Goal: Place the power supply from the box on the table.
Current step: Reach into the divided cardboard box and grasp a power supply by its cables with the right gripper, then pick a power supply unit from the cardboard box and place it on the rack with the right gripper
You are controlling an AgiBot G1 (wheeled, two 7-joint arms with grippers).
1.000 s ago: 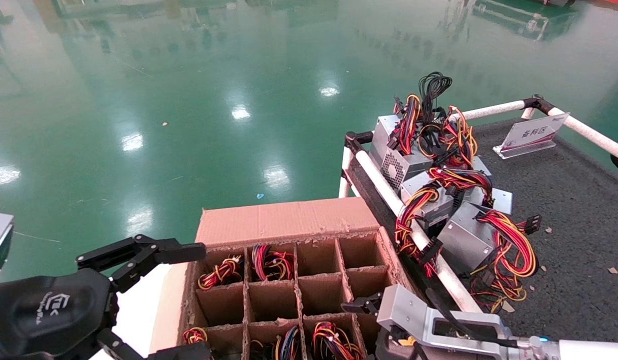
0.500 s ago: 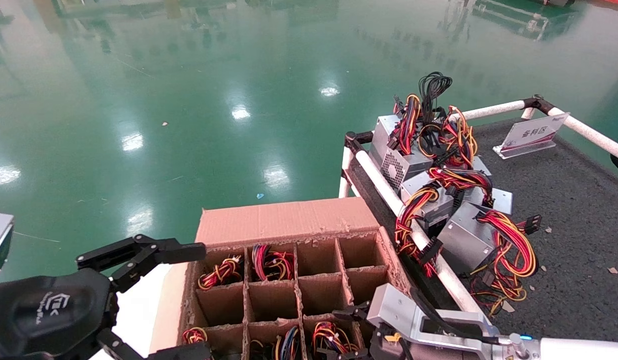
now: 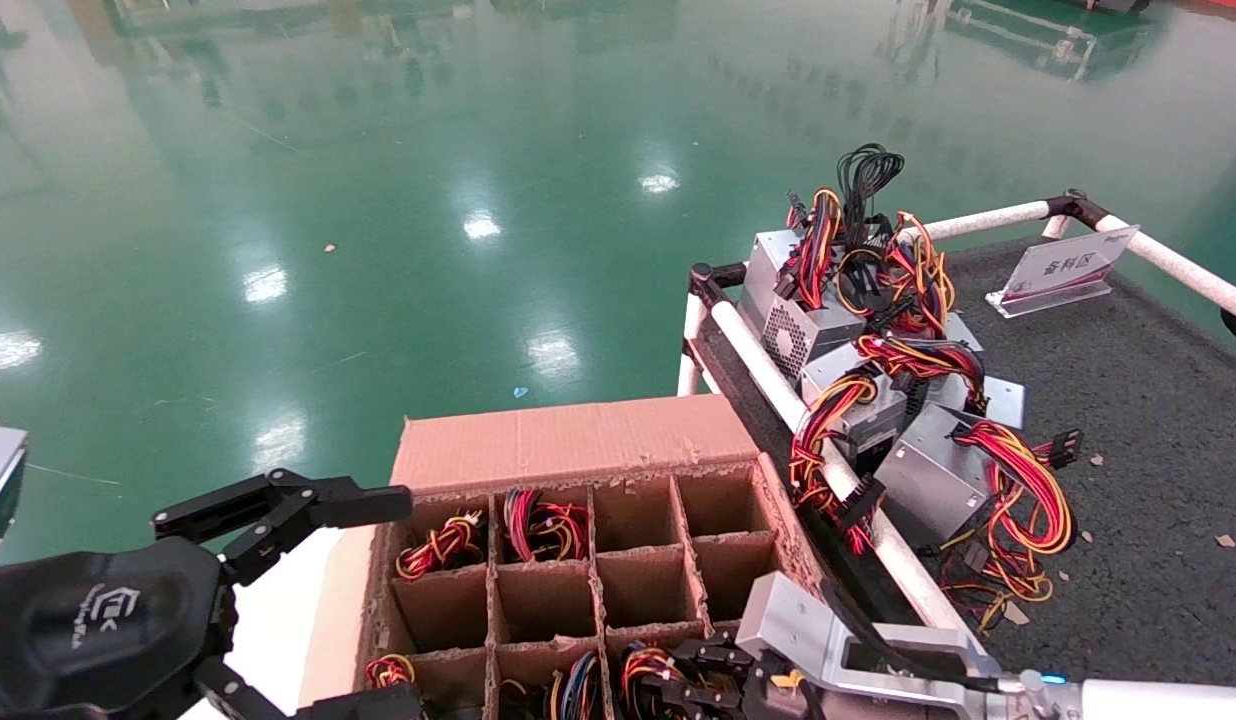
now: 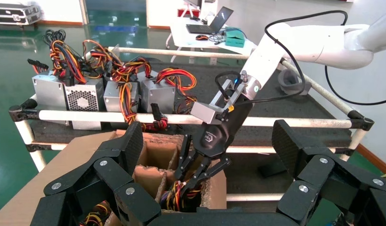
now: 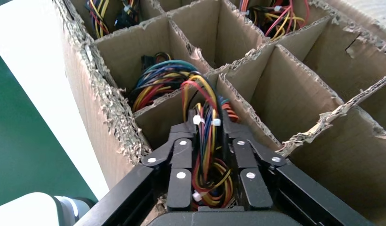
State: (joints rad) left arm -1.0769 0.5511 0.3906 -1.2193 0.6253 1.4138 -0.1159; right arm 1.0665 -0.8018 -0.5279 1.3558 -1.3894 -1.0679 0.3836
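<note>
Right end effector (image 5: 210, 162): lower centre of my wrist view, down in a cell of the box (image 3: 568, 440), fingers (image 5: 180, 175) clenched around the power supply's wire bundle (image 5: 206, 127).
Left end effector (image 3: 308, 600): released, parked at lower left beside the box.
Tabletop (image 3: 1158, 420): right of frame, other silver units (image 3: 928, 480) piled along its rail.

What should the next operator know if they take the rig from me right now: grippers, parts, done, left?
Right gripper: down in a near-row cell of the box, fingers either side of a power supply's wire bundle; a firm grip cannot be confirmed.
Left gripper: open, parked at the box's left side, holding nothing.
Done: several silver units already lie piled on the table.
Left: lift the unit out, set it on the table. More cells hold wired units.
</note>
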